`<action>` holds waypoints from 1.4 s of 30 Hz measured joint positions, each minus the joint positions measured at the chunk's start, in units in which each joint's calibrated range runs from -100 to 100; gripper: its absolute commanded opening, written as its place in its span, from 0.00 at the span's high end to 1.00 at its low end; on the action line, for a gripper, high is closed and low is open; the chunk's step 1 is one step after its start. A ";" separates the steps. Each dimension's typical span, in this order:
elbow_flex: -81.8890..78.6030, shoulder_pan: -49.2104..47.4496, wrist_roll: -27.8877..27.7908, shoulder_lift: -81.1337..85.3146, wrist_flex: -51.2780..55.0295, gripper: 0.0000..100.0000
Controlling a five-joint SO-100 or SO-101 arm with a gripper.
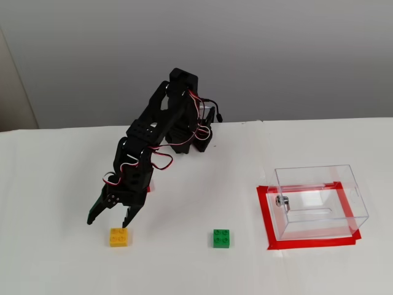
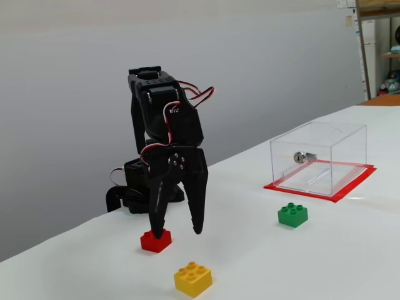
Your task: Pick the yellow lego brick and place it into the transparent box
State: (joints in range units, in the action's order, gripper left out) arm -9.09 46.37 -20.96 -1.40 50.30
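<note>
The yellow lego brick [image 1: 118, 236] [image 2: 192, 279] lies on the white table, studs up. My black gripper [image 1: 110, 219] [image 2: 179, 232] hangs open just above and slightly behind it, fingers pointing down and spread, nothing between them. In both fixed views the fingertips are short of the brick and do not touch it. The transparent box [image 1: 319, 201] [image 2: 319, 157] stands at the right on a red tape frame, with a small metal knob on one wall; it looks empty.
A green brick [image 1: 221, 238] [image 2: 292, 214] lies between the yellow brick and the box. A red brick [image 2: 155, 240] sits right behind the gripper, mostly hidden by the arm in one fixed view. The arm's base [image 1: 190, 138] stands at the table's back edge.
</note>
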 measured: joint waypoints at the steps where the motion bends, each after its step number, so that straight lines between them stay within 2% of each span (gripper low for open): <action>1: 0.00 0.00 -0.54 0.00 0.00 0.67; 8: 0.00 -0.32 -0.44 0.00 0.09 0.67; 14: 0.00 2.46 7.82 0.00 0.17 0.68; 18: -2.56 2.24 17.54 0.00 0.17 0.68; 27: -6.97 2.35 46.46 0.00 -0.17 0.68; 31: -6.97 0.43 56.81 0.00 -0.26 0.68; 33: -6.62 0.11 58.77 0.00 -0.26 0.68; 42: 1.94 1.28 61.11 -0.08 -0.26 0.68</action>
State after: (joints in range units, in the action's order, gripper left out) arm -7.15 47.65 40.16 -1.48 50.04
